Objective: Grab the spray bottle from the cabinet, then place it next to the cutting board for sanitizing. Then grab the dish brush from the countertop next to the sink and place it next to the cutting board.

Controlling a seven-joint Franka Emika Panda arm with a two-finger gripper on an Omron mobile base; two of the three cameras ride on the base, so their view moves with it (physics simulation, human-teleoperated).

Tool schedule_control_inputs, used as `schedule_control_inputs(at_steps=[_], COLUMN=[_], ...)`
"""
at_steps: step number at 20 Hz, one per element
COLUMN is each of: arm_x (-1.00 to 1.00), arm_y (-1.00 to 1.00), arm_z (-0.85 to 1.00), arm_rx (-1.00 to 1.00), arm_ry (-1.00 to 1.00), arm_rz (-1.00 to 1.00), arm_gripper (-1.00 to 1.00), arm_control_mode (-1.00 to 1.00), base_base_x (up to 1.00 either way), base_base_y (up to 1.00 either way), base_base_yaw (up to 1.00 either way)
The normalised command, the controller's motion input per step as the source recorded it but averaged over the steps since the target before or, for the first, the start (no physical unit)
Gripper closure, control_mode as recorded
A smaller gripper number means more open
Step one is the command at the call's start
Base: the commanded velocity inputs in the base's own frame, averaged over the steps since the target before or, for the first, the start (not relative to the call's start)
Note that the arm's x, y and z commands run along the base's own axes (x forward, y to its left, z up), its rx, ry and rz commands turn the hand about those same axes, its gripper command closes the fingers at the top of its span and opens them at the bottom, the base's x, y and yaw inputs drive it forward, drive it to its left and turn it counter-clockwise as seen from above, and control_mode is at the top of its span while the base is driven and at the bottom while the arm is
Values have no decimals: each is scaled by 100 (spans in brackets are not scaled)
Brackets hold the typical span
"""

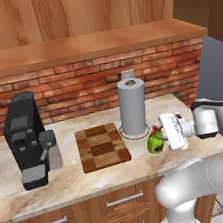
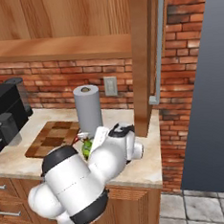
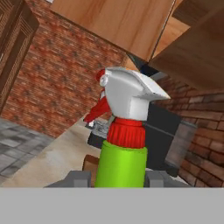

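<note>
A red brick wall (image 1: 79, 83) backs wooden base drawers (image 1: 74, 220), with grey floor tiles (image 2: 204, 209) beside.

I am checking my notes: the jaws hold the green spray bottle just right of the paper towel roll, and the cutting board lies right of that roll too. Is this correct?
One detail is wrong. The cutting board lies left of the paper towel roll, between it and the coffee machine, as the left base view shows. The rest stands: the jaws hold the spray bottle just right of the roll.
</note>
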Motion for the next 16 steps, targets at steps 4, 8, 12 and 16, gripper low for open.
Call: schedule_control_inputs(at_steps=[4, 8, 12, 16], arm_x=[37, 0, -3, 0], arm_y=[0, 0, 0, 0], arm_z=[-40, -26, -17, -1], arm_rx=[0, 0, 0, 0], arm_ry=[3, -9, -16, -3], arm_rz=[0, 0, 0, 0], arm_gripper=[100, 100, -100, -100], arm_control_mode=[-100, -100, -100, -100], base_base_x=[0, 0, 0, 0], base_base_y=[0, 0, 0, 0], base_base_yaw=[0, 0, 0, 0])
